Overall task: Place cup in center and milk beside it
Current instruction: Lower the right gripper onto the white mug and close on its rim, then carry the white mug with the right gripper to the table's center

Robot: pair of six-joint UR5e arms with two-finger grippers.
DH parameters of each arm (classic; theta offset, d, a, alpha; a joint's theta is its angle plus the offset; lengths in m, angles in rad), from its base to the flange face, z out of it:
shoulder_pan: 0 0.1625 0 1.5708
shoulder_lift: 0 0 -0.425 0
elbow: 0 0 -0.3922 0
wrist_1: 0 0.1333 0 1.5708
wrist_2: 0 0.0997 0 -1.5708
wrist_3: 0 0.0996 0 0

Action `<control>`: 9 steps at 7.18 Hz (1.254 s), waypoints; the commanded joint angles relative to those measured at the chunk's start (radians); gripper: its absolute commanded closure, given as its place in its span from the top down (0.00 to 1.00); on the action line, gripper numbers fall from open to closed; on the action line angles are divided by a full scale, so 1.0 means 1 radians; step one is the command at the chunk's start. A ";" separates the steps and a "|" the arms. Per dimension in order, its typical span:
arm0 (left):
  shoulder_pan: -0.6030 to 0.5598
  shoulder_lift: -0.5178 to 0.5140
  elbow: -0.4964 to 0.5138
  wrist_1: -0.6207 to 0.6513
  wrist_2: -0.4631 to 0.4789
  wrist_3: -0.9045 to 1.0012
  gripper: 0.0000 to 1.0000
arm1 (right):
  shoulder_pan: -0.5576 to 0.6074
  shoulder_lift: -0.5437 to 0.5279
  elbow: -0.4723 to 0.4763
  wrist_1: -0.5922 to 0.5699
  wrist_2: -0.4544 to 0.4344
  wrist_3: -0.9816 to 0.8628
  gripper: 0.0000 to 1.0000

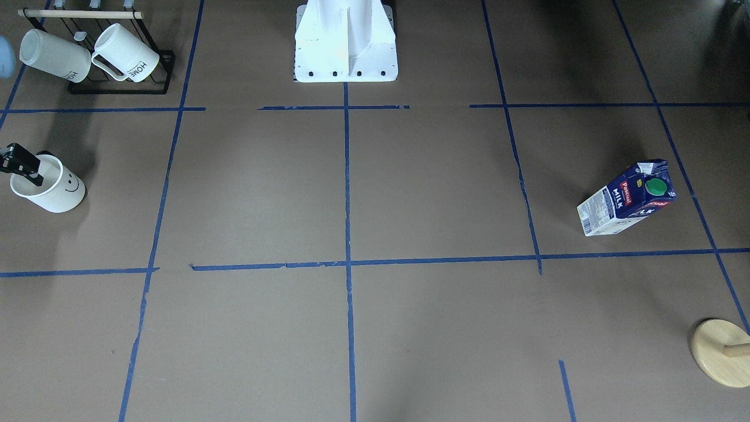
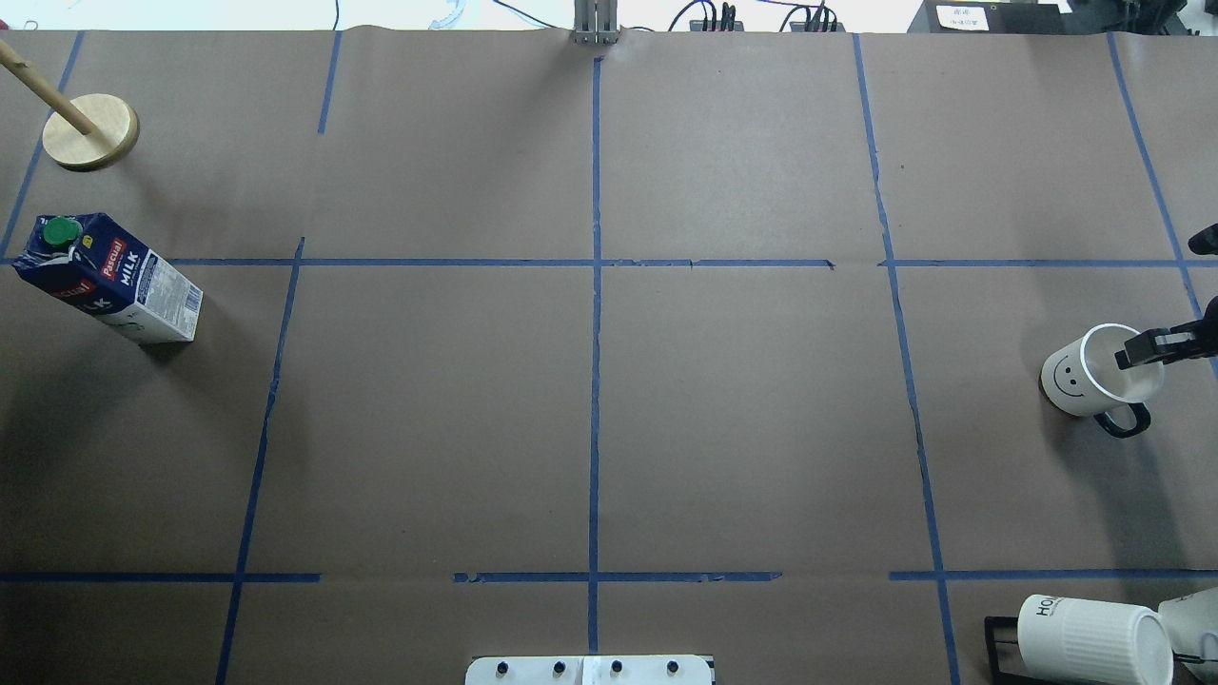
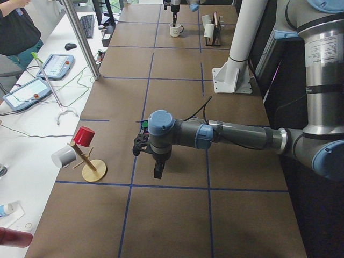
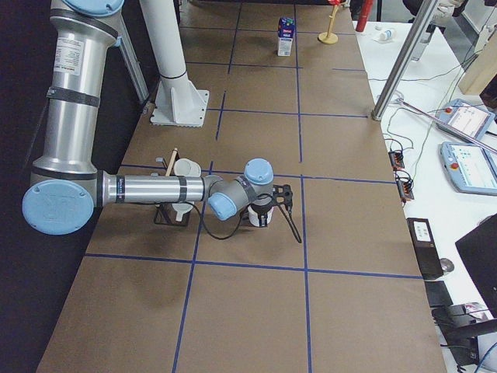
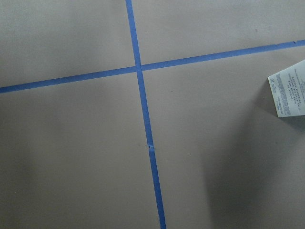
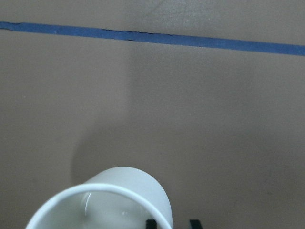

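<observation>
The cup (image 1: 55,192) is a white mug with a smiley face. It stands on the brown paper far on my right, and also shows in the overhead view (image 2: 1085,381). My right gripper (image 1: 17,164) reaches over its rim; in the right wrist view the two fingertips (image 6: 151,223) stand apart beside the cup wall (image 6: 119,191), closing. The milk (image 1: 630,199) stands upright far on my left, and also shows in the overhead view (image 2: 105,281). My left gripper (image 3: 157,171) hangs above the table near the milk; it is open. The center (image 1: 347,264) is bare.
A black rack (image 1: 120,88) with two ribbed "HOME" mugs (image 1: 126,54) stands near the cup at the robot's side. A round wooden stand (image 1: 723,351) sits beyond the milk. The white robot base (image 1: 345,41) is at mid table edge. A person (image 3: 16,27) stands by the side table.
</observation>
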 commanded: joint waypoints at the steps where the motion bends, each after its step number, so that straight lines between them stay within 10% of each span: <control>1: 0.000 0.000 0.000 0.000 -0.002 0.001 1.00 | 0.000 0.001 0.000 0.002 0.003 -0.002 0.00; 3: 0.000 0.000 0.000 -0.002 -0.002 -0.001 1.00 | 0.000 0.019 0.057 -0.046 0.051 0.008 0.00; 5: 0.000 0.000 -0.002 -0.003 -0.002 -0.001 1.00 | 0.003 0.176 0.201 -0.401 0.070 0.100 0.00; 9: 0.000 -0.002 -0.006 -0.008 -0.002 0.001 1.00 | -0.236 0.596 0.082 -0.518 -0.058 0.547 0.00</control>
